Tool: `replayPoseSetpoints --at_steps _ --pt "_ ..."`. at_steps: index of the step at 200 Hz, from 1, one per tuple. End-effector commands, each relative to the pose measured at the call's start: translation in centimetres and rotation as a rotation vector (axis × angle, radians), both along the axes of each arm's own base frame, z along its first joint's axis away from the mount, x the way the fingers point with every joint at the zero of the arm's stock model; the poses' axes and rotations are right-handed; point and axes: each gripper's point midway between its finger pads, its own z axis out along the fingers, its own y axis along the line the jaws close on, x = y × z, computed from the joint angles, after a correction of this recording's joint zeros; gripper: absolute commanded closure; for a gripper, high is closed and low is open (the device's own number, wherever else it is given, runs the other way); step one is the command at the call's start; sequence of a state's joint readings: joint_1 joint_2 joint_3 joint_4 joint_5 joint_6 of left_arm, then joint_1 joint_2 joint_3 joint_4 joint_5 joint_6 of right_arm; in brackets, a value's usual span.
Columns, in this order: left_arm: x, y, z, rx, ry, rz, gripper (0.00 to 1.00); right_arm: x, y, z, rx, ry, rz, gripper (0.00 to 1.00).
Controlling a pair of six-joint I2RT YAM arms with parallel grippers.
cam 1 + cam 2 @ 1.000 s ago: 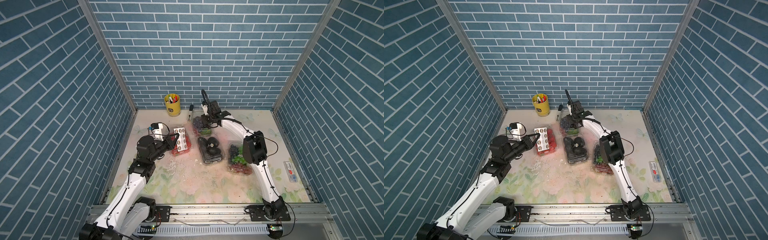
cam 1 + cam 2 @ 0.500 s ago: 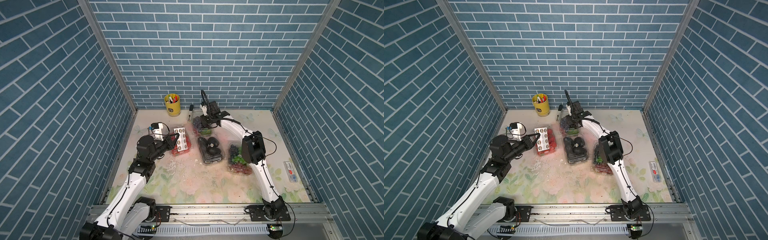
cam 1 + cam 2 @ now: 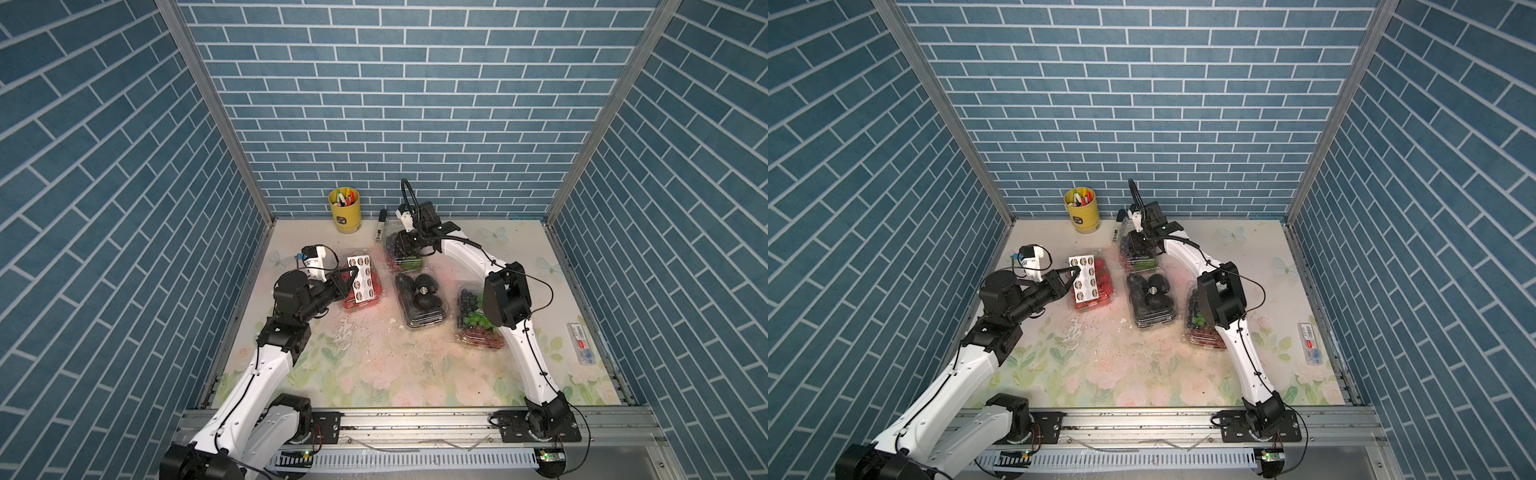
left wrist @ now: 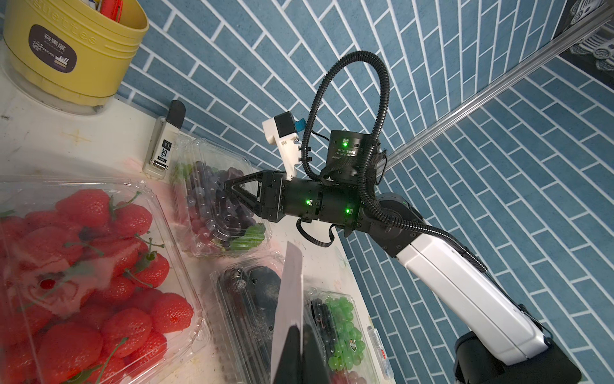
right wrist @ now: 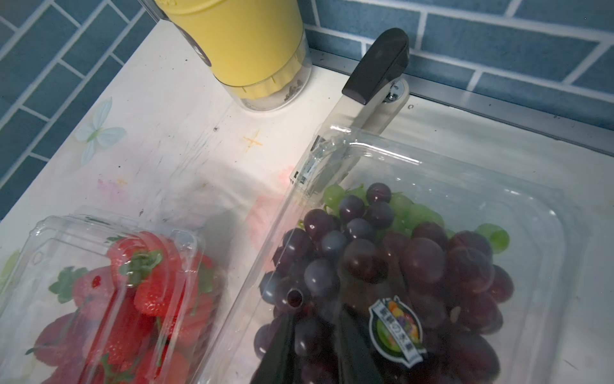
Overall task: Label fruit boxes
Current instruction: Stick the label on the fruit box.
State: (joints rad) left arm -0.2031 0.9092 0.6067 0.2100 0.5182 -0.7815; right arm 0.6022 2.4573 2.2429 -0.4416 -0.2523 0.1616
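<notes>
Both arms have white shells on their long links and black cylindrical joints. On the right arm (image 4: 465, 289) the jaws are black and triangular. Just behind them, green lights (image 4: 308, 201) glow on the black wrist sections. A white camera mount (image 4: 284, 149) with a black module sits beside the jaws' base, and a ribbed black conduit (image 4: 385, 89) loops back from there. The left arm (image 3: 266, 374) has a similar white mount behind its jaws. Each arm ends in a black, screwed base plate (image 3: 513, 432).

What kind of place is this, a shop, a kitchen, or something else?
Probably a robot test booth, not a real shop: two robot arms bolted to a metal rail, brick-pattern walls on three sides, and fruit boxes on a flowered table.
</notes>
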Motion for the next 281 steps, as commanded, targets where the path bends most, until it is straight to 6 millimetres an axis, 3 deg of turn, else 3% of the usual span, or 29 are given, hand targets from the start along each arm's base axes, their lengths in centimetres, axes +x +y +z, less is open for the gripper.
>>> replayPoseSetpoints --at_steps 1,55,147,231,281 --pt "0.0 0.1 0.3 -0.006 -0.022 -0.003 1.00 -0.5 -0.1 2.9 0.048 -0.005 0.007 0.75" --pt "0.0 0.2 0.2 -0.006 -0.020 0.000 1.00 0.9 -1.6 5.4 0.068 -0.086 -0.066 0.75" --pt "0.3 0.2 0.0 -0.009 -0.013 0.003 1.00 2.2 -1.7 1.4 0.053 0.000 -0.085 0.77" --pt "0.4 0.3 -0.1 -0.015 -0.011 0.004 1.00 1.8 -1.0 -0.7 0.078 0.065 -0.075 0.77" --pt "0.5 0.4 -0.2 -0.019 -0.010 0.006 1.00 0.7 0.0 -0.7 0.108 0.101 -0.052 0.78"
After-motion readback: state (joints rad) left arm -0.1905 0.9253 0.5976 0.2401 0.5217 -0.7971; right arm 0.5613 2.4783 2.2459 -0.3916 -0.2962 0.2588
